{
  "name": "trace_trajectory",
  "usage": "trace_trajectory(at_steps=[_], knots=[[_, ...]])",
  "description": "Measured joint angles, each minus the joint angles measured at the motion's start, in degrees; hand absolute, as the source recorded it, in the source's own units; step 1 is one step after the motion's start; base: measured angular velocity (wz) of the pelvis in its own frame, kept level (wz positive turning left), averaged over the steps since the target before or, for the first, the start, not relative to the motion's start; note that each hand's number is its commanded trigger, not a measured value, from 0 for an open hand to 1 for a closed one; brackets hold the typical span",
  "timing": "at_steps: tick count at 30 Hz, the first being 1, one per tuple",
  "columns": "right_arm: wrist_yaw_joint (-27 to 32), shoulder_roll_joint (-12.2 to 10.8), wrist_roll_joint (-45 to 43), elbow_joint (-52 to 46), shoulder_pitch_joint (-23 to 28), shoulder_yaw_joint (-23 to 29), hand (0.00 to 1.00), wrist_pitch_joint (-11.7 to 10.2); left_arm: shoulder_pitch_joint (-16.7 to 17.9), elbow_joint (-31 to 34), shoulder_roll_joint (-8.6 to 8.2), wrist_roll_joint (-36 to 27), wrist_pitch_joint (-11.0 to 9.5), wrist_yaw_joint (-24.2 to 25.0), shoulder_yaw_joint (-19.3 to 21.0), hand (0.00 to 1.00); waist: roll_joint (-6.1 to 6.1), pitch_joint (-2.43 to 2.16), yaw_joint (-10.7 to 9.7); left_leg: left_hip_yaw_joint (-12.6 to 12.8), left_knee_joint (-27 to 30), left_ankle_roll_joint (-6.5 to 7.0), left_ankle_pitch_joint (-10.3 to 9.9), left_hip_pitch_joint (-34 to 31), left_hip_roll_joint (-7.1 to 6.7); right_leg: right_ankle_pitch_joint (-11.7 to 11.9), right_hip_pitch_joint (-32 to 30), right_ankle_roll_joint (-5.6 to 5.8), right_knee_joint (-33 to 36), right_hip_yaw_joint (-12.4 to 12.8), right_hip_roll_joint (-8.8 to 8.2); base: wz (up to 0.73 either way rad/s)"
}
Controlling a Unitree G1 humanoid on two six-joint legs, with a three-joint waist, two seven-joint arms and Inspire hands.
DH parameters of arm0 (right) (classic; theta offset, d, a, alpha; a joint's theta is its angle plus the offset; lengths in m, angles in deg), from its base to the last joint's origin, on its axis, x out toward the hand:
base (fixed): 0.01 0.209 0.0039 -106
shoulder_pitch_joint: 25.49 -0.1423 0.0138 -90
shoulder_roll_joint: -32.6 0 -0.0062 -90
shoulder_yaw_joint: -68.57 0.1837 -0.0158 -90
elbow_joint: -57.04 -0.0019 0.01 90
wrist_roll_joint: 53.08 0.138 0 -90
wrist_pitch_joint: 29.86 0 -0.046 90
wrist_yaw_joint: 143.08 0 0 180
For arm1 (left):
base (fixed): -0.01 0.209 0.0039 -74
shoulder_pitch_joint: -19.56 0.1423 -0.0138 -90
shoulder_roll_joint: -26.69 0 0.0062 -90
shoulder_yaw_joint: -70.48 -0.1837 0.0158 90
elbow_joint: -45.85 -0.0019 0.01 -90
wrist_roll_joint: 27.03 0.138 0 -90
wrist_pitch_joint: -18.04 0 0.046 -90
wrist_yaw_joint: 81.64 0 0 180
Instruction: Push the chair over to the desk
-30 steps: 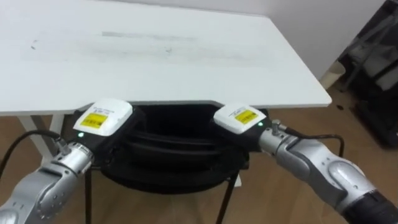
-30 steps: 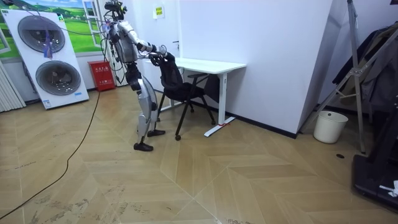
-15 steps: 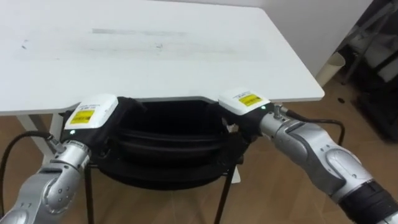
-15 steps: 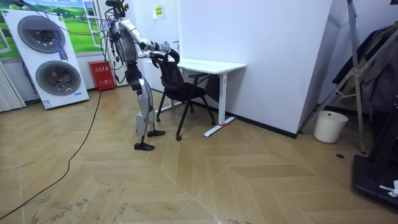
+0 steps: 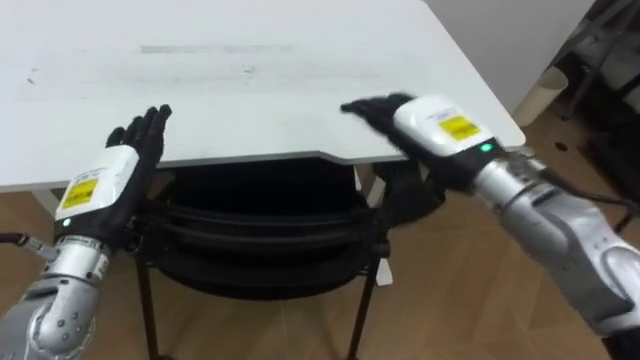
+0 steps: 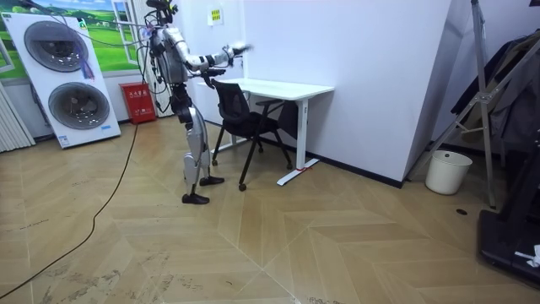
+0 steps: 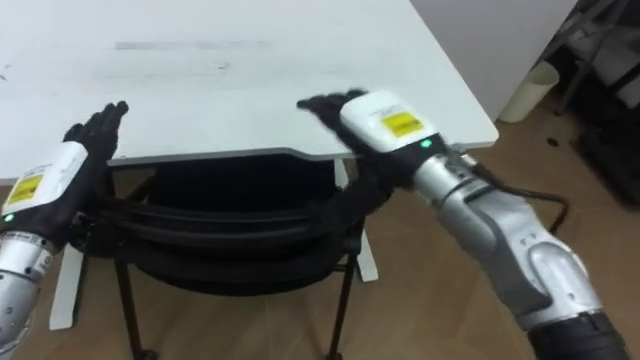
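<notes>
Tucked under white rectangular desk (image 5: pixel 250 90): black plastic chair (image 5: pixel 270 235), backrest just below near edge. Above that edge, left hand (image 5: pixel 105 185) and right hand (image 5: pixel 420 125) spread open, holding nothing. Push seemingly complete; next, probably arms down

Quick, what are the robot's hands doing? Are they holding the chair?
Left hand: open, holding nothing, up by the chair back.
Right hand: open, holding nothing, raised over the table edge.

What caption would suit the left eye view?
Open left hand and right hand above the black chair at the white table.
</notes>
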Motion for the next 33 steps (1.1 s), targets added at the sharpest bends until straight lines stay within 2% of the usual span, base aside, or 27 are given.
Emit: trace_trajectory(at_steps=[1, 3, 4, 5, 7, 8, 9, 10, 11, 12, 13, 14, 16, 17, 18, 19, 20, 21, 22, 23, 24, 25, 26, 28, 29, 31, 33], knots=[[6.58, 0.18, 4.58, -0.36, 0.15, 5.82, 0.0, -0.33, 1.84, 0.02, -0.01, -2.61, -1.85, -2.54, 1.9, 0.0, 0.51, 0.16, -0.1, 0.49, 1.59, 0.34, -0.85, -0.57, 0.36, 0.03, 0.0, 0.08, 0.0, 0.23, -0.1, -0.12], [14.9, 0.25, 13.07, -1.13, 1.7, 13.73, 0.0, -0.43, 5.0, 0.02, -0.23, -6.91, -1.96, -6.83, 3.67, 0.0, 0.96, -0.15, -0.2, 0.98, 5.21, 0.57, -3.62, -1.96, 0.67, -0.01, 0.09, 0.48, 0.04, 1.01, 0.31, -0.18], [19.84, 0.32, 19.44, -1.35, 4.34, 17.96, 0.0, -0.9, 7.1, 0.01, -0.25, -11.81, -1.96, -9.2, 4.81, 0.0, 0.85, -0.26, -0.24, 0.72, 5.56, 0.83, -4.11, -2.01, 0.42, 0.04, 0.15, 0.97, 0.02, 2.02, 0.75, -0.16], [22.1, 0.35, 22.6, -1.38, 5.73, 19.81, 0.0, -1.05, 8.26, 0.0, -0.25, -14.52, -1.95, -10.36, 5.43, 0.0, 0.84, -0.27, -0.53, 0.74, 5.62, 0.97, -4.24, -2.0, 0.29, 0.27, 0.13, 1.36, -0.03, 2.88, 0.85, -0.11], [29.66, 0.27, 36.22, -1.28, 11.46, 25.1, 0.0, -0.9, 13.16, -0.81, -1.0, -28.88, -1.45, -16.97, 7.77, 0.0, 1.43, -0.46, -2.7, 1.13, 5.73, 1.37, -4.65, -1.97, -0.2, 0.5, 0.06, 1.66, 0.01, 3.32, 0.35, -0.05], [31.07, 0.21, 39.8, -1.08, 13.09, 26.19, 0.0, -0.86, 14.26, -0.93, -1.42, -33.38, -1.44, -19.03, 8.18, 0.0, 1.64, -0.6, -3.18, 1.15, 5.69, 1.47, -4.72, -1.96, -0.45, 0.49, 0.07, 1.72, 0.01, 3.3, 0.15, 0.0], [33.95, -0.11, 47.41, -0.59, 17.16, 28.49, 0.0, -0.65, 14.84, -0.97, -2.85, -45.16, -1.85, -24.56, 9.39, 0.0, 2.22, -1.19, -3.68, 1.73, 5.42, 1.66, -4.84, -1.75, -0.54, 0.53, 0.08, 1.81, 0.01, 3.47, -0.15, -0.2], [36.15, -1.39, 54.34, -0.13, 20.45, 30.11, 0.0, 0.1, 14.09, -1.67, -4.61, -55.87, -2.85, -29.65, 12.7, 0.0, 2.89, -1.92, -3.88, 2.71, 4.34, 1.79, -4.91, -0.75, -0.51, 0.49, 0.16, 1.95, 0.09, 4.63, -0.54, -0.32], [36.96, -2.37, 57.16, 0.29, 22.13, 30.61, 0.0, 0.37, 14.08, -2.96, -5.36, -60.36, -3.67, -31.65, 14.75, 0.0, 3.48, -2.32, -3.87, 3.45, 3.71, 1.89, -4.97, -0.17, -0.57, 0.44, 0.3, 2.06, 0.09, 5.03, -0.81, -0.46], [37.7, -4.45, 62.16, 2.02, 25.89, 31.56, 0.0, 0.47, 13.36, -7.97, -6.18, -67.66, -5.46, -34.37, 18.01, 0.0, 3.99, -2.59, -4.28, 4.6, 2.37, 2.02, -4.95, 1.4, -0.64, 0.28, 1.02, 2.35, 0.01, 5.82, -1.31, -0.43], [37.51, -6.62, 68.27, 4.6, 30.59, 31.58, 0.0, 1.04, 13.52, -13.77, -6.61, -74.96, -5.79, -35.65, 20.05, 0.0, 5.03, -2.69, -4.66, 5.69, 1.03, 2.05, -4.94, 3.21, -1.11, 0.01, 1.86, 2.66, 0.12, 6.56, -1.98, -0.41], [36.96, -7.68, 71.89, 7.35, 33.54, 31.49, 0.0, 1.58, 13.83, -17.56, -6.81, -78.46, -5.63, -35.83, 20.99, 0.0, 5.27, -2.82, -4.79, 5.99, 0.34, 2.07, -4.95, 4.07, -1.23, -0.19, 2.24, 2.88, 0.07, 6.67, -2.36, -0.34], [32.69, -11.9, 88.0, 22.36, 39.67, 31.38, 0.0, 6.25, 15.36, -33.58, -7.77, -88.07, -2.23, -35.12, 21.07, 0.0, 6.1, -2.92, -5.75, 8.13, -1.37, 2.05, -4.97, 5.81, -1.04, -0.37, 2.6, 2.77, 0.11, 8.18, -3.41, -0.3], [32.16, -13.03, 91.35, 26.14, 39.84, 31.32, 0.0, 7.35, 16.21, -37.01, -8.35, -90.15, -1.04, -35.11, 21.09, 0.0, 6.12, -2.92, -6.14, 8.64, -1.59, 2.07, -4.99, 6.03, -0.97, -0.51, 2.6, 2.71, 0.23, 8.2, -3.63, -0.32], [31.3, -15.96, 95.76, 32.76, 40.6, 31.33, 0.0, 8.11, 18.09, -42.96, -10.01, -92.1, 0.53, -34.6, 21.15, 0.0, 6.07, -2.96, -7.44, 8.68, -1.61, 2.01, -5.42, 6.14, -0.88, -0.93, 2.69, 2.76, 0.29, 8.38, -3.62, -0.17], [29.72, -18.53, 97.65, 40.39, 41.58, 31.35, 0.0, 8.26, 18.63, -49.42, -11.66, -92.15, 1.54, -32.69, 21.67, 0.0, 5.83, -3.02, -8.39, 8.66, -1.59, 1.92, -5.71, 6.09, -1.02, -1.17, 2.71, 2.8, 0.26, 8.4, -3.38, -0.1], [28.64, -19.2, 97.63, 44.93, 41.64, 31.42, 0.0, 8.46, 18.68, -52.94, -12.26, -92.06, 1.89, -31.22, 21.72, 0.0, 5.62, -3.1, -8.6, 8.81, -1.48, 1.85, -5.99, 6.13, -0.98, -1.26, 2.73, 2.81, 0.23, 8.73, -3.22, 0.0], [26.31, -19.85, 97.42, 52.78, 41.54, 31.59, 0.0, 9.37, 19.25, -60.19, -13.19, -91.73, 3.23, -27.78, 21.8, 0.0, 5.94, -2.88, -9.49, 8.86, -0.8, 1.87, -6.8, 6.1, -0.93, -1.53, 3.01, 2.86, 0.17, 9.55, -2.95, -0.07], [23.46, -19.96, 97.2, 59.31, 41.54, 31.79, 0.0, 10.37, 20.05, -66.8, -14.0, -90.45, 4.43, -23.95, 21.8, 0.0, 5.9, -2.88, -10.64, 8.78, 0.73, 1.79, -7.98, 5.9, -0.81, -1.85, 3.6, 2.89, 0.14, 9.56, -2.83, 0.0], [21.96, -19.94, 96.71, 62.28, 41.32, 32.05, 0.0, 10.85, 20.49, -69.59, -14.21, -89.63, 5.27, -21.94, 21.89, 0.0, 5.85, -2.87, -11.34, 8.68, 1.44, 1.76, -8.42, 5.86, -0.76, -1.97, 4.06, 2.9, 0.05, 9.42, -2.73, 0.07], [19.49, -20.01, 93.31, 68.38, 40.84, 32.23, 0.0, 11.66, 20.88, -73.92, -14.33, -85.42, 7.17, -18.6, 21.9, 0.0, 5.65, -2.9, -12.52, 8.28, 2.83, 1.53, -9.23, 5.64, -0.64, -2.25, 4.69, 2.9, 0.03, 9.39, -2.54, 0.14], [17.97, -20.22, 90.27, 72.14, 39.83, 31.88, 0.0, 12.4, 20.5, -75.84, -14.33, -81.69, 8.91, -16.04, 20.91, 0.0, 5.6, -2.86, -13.3, 7.98, 3.85, 1.44, -9.7, 5.31, -0.49, -2.31, 5.06, 2.87, 0.0, 9.13, -2.31, 0.14], [17.22, -20.23, 89.44, 73.53, 39.2, 31.65, 0.0, 12.84, 20.67, -76.28, -14.29, -80.05, 9.75, -14.83, 20.3, 0.0, 5.66, -2.82, -13.51, 7.79, 4.3, 1.28, -9.87, 5.05, -0.39, -2.36, 5.0, 2.79, -0.05, 8.96, -2.2, 0.15], [15.52, -20.08, 84.88, 77.17, 35.71, 28.03, 0.0, 15.57, 18.46, -76.57, -13.43, -71.22, 12.58, -10.83, 15.86, 0.0, 5.71, -2.77, -13.94, 7.36, 4.68, 1.21, -9.94, 4.81, -0.09, -2.58, 4.97, 2.54, -0.02, 8.49, -2.03, 0.07], [15.17, -19.99, 83.81, 77.67, 34.61, 26.57, 0.0, 16.2, 17.46, -76.5, -13.23, -68.41, 13.02, -10.06, 15.2, 0.0, 5.75, -2.75, -13.85, 7.36, 4.66, 1.19, -9.92, 4.91, 0.02, -2.61, 4.98, 2.55, -0.03, 8.44, -1.96, -0.06], [13.94, -19.58, 80.97, 78.13, 29.28, 21.12, 0.0, 17.93, 13.11, -76.08, -12.55, -60.18, 14.33, -7.79, 11.74, 0.0, 5.88, -2.67, -13.61, 7.53, 4.63, 0.95, -9.73, 5.19, 0.47, -2.73, 4.87, 2.74, -0.12, 9.1, -1.56, -0.16], [12.29, -19.61, 80.91, 77.97, 25.51, 17.17, 0.0, 18.32, 9.83, -74.2, -12.36, -55.38, 15.19, -7.46, 9.98, 0.0, 5.91, -2.66, -12.97, 8.62, 4.79, 0.83, -9.64, 5.08, 0.92, -2.35, 4.18, 2.51, -0.16, 9.7, -0.94, -0.19]])
